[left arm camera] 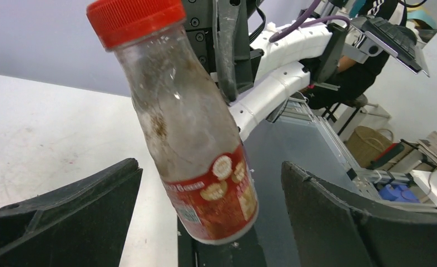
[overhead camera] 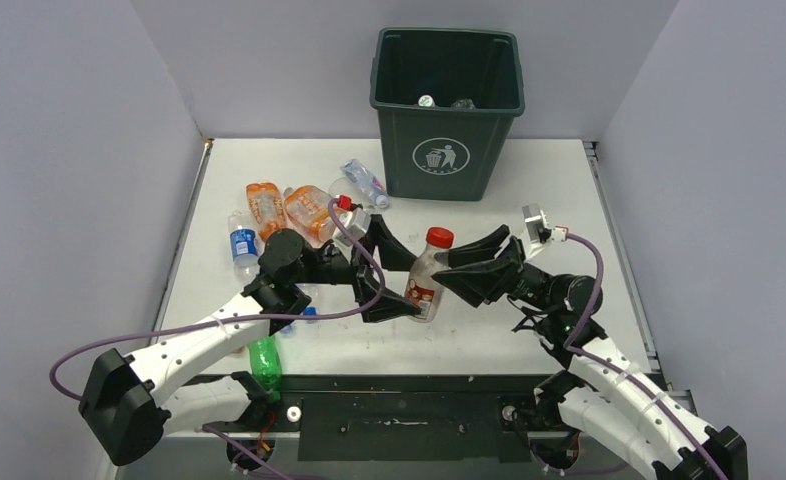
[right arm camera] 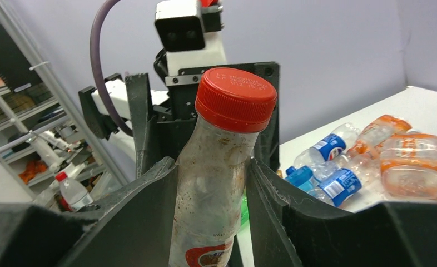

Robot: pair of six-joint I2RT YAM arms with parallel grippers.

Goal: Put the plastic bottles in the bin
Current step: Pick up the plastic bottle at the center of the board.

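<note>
Overhead view of a white table [overhead camera: 509, 340], with two robot arms reaching in from the bottom edge. At the centre of the frame the right gripper [overhead camera: 451, 272] is clamped on a red-capped bottle [overhead camera: 428, 278], which is cloudy and clear with a red label and is held roughly upright with a slight tilt. The right wrist view shows both fingers pressed against its upper body just under the cap. Its base is held clear of the table.

The left gripper [overhead camera: 393, 277] stands wide apart around the same bottle. The left wrist view shows a gap on each side, so it touches nothing.

The dark green bin [overhead camera: 489, 150] stands at top centre, well apart from the held bottle, with a couple of items visible inside. More bottles lie left of centre: two orange bottles [overhead camera: 266, 207], a blue-labelled bottle [overhead camera: 242, 241], and a green bottle [overhead camera: 265, 362] at lower left.

The step in hand appears to be passing this bottle to the left gripper. The next move likely calls for the left fingers to close on it, then the right gripper to release.
</note>
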